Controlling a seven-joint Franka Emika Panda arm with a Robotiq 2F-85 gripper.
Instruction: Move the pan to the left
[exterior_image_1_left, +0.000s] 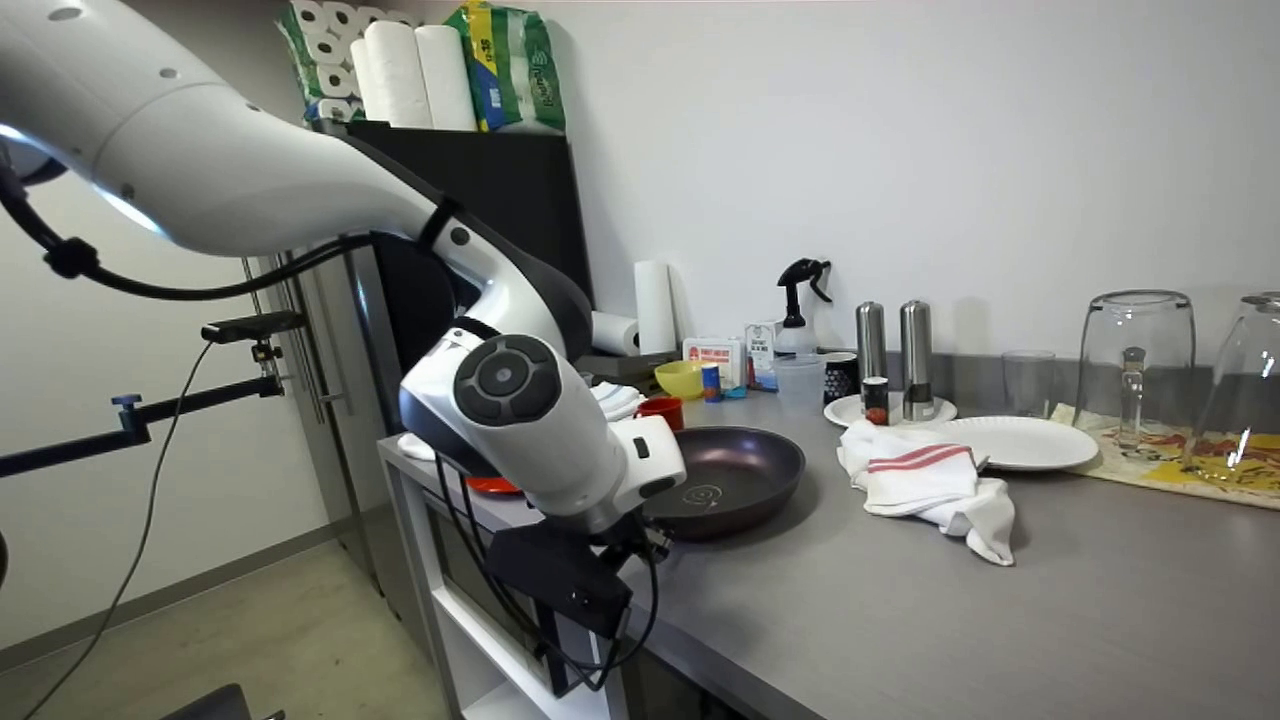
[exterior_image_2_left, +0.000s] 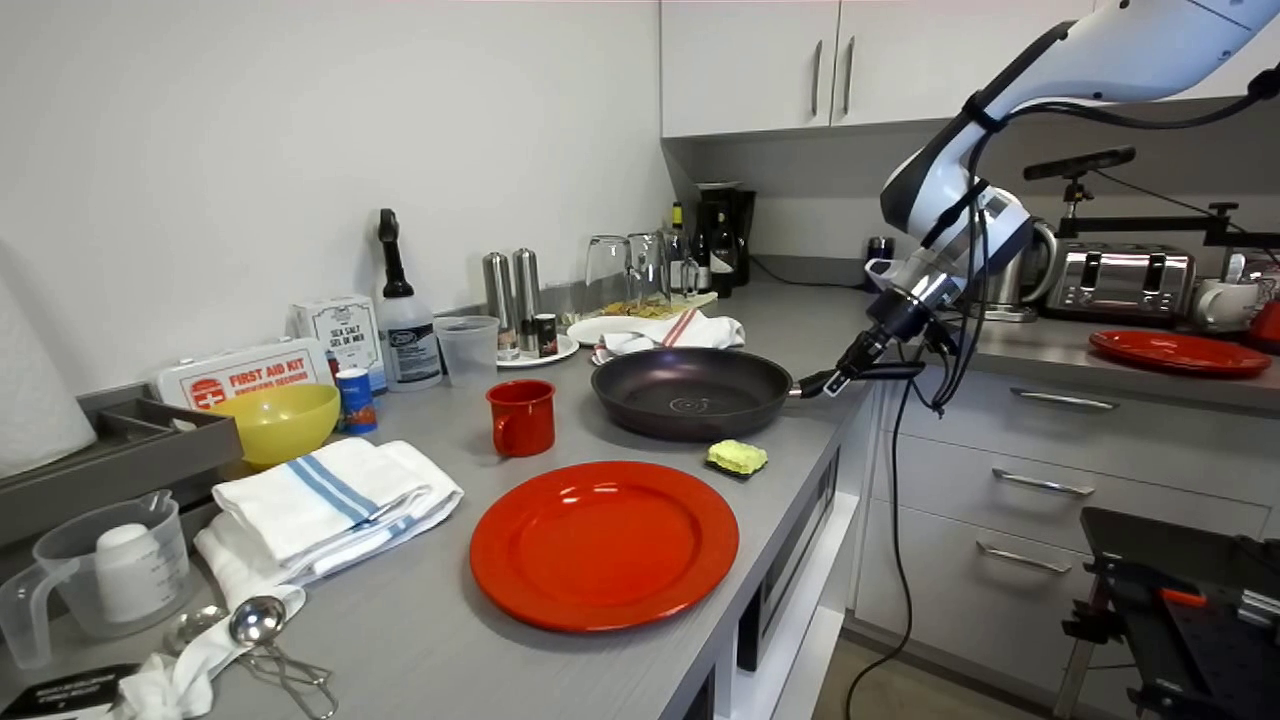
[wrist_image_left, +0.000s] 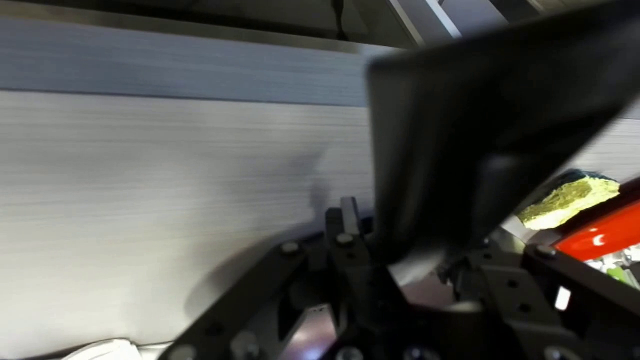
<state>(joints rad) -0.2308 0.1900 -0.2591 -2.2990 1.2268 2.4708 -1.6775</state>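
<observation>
I find my claw clenched on the black handle of the pan, right of centre in an exterior view; the handle's free end juts beyond my grip toward the right of the frame. The wrist view concurs: the handle, large and blurred, slants from the upper right to the lower middle, between my two fingers.

The pan, round, dark and shallow, is recorded near the centre of the frame in both exterior views, hollow side up, over the grey surface. Whether its base touches that surface I cannot determine.

Nearby items, as inspected in an exterior view: a yellow sponge just beside the pan, below its right half; a red mug, upright, left of the pan; a red plate, lying flat in the lower middle of the frame, apart from the pan. At the left of the frame I note a yellow bowl, a folded white towel with blue stripes and, behind the bowl, a first aid kit.

In an exterior view, right of centre, a crumpled towel with red stripes lies apart from the pan, with a white plate near it
</observation>
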